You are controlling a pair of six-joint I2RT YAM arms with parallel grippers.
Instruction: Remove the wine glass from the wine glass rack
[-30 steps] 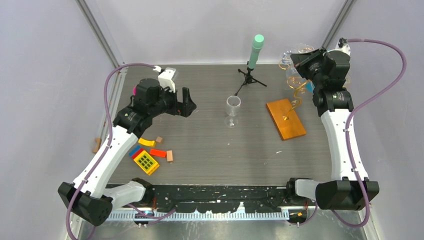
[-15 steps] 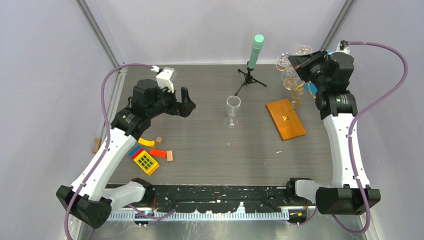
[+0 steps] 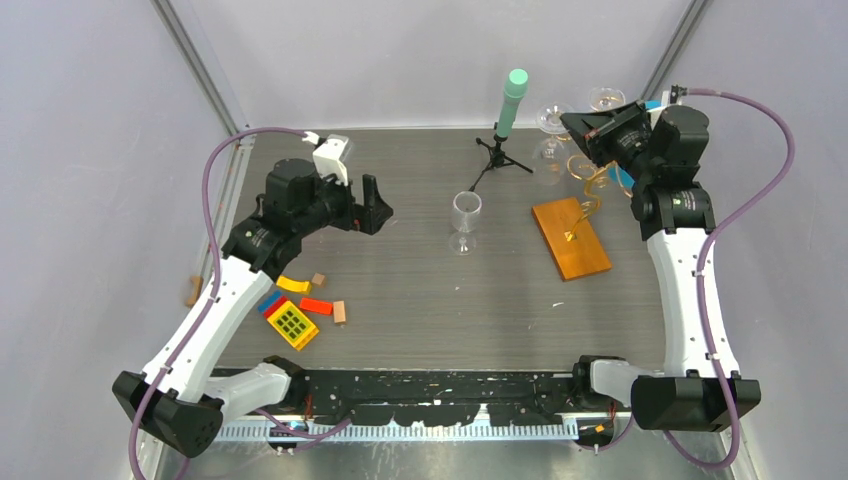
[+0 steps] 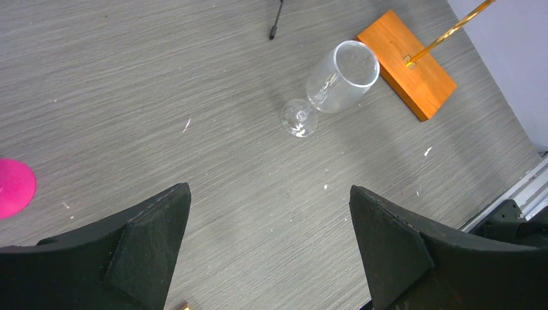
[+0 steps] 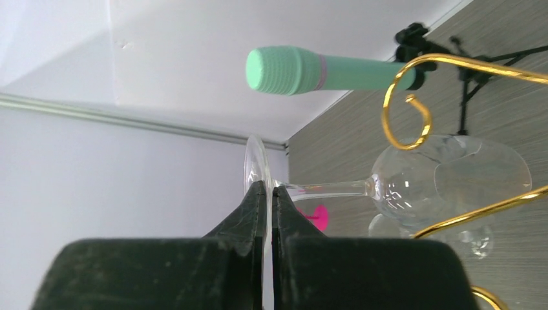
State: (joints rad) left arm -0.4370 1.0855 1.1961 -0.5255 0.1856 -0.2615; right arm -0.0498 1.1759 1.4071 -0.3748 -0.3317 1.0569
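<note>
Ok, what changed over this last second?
The right claw, shut on the foot of a wine glass, drew it leftward away from the wine glass rack. The left claw stayed open and still; the glass standing mid-table did not move.

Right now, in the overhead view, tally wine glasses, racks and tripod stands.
Wine glass rack: 1
Tripod stand: 1
Wine glasses: 4 (standing glass, held glass in right gripper, two hanging glasses)
Total: 6
</note>
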